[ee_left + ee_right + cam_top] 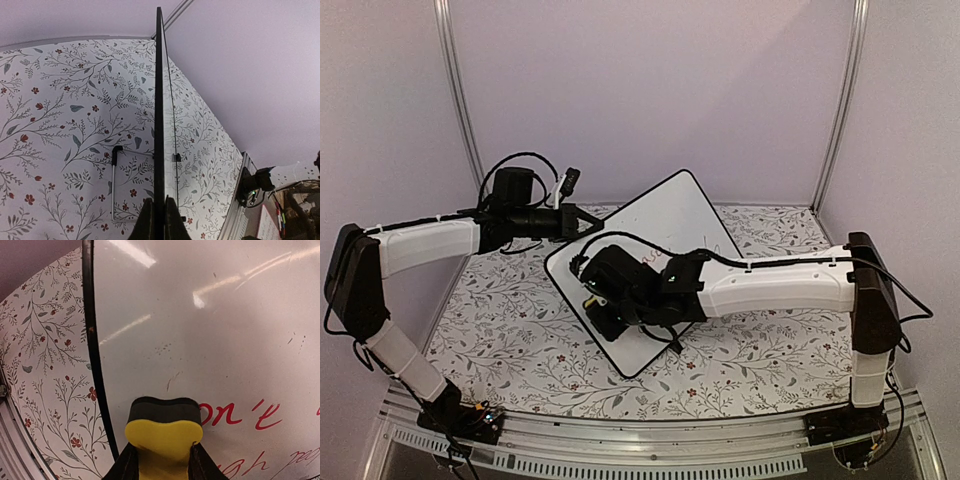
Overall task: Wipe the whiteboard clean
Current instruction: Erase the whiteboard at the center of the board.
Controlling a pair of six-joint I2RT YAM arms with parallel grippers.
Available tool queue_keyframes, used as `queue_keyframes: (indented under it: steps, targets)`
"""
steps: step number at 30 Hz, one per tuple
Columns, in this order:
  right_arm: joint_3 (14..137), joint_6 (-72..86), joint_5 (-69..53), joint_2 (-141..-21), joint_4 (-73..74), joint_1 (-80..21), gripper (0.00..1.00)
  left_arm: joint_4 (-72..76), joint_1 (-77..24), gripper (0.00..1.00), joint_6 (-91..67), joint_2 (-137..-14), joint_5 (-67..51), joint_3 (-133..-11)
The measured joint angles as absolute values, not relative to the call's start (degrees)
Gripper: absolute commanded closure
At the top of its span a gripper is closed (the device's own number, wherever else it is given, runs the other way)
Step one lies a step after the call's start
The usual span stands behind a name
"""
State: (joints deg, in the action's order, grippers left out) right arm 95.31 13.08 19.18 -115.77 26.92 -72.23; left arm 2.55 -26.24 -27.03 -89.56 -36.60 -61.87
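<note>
In the top view we see the whiteboard (670, 220) near the middle of the floral counter (520, 320), turned like a diamond with one rounded corner toward 1 o'clock and another toward 6 o'clock. The left arm (425, 245) reaches in from 9 o'clock, and the left jaws meet the board at its 10 o'clock edge. In the left wrist view the thin black frame (159, 125) runs edge-on straight up toward 12 o'clock, and the jaws are pinched on it from both sides at 6 o'clock. Floral counter shows on either side of that edge.

The right arm (780, 285) comes in from 3 o'clock, and the right jaws hang over the board's 8 o'clock part. They are clamped on a yellow eraser (164, 435) with a dark pad facing the board. We cannot tell whether the pad touches the surface.

In the right wrist view the eraser sits at 6 o'clock, and red handwriting (227, 414) starts just beside it toward 3 o'clock — more red script runs below that. The board face toward 12 o'clock shows only faint specks and light glare.
</note>
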Motion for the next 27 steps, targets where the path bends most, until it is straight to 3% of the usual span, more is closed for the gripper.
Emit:
queue_keyframes:
  steps: [27]
  targets:
    - [87.2,14.2,16.7,-112.7,25.0,-72.4,0.68,2.7,-26.3,1.0,-27.0,-89.6,-36.6,-61.9]
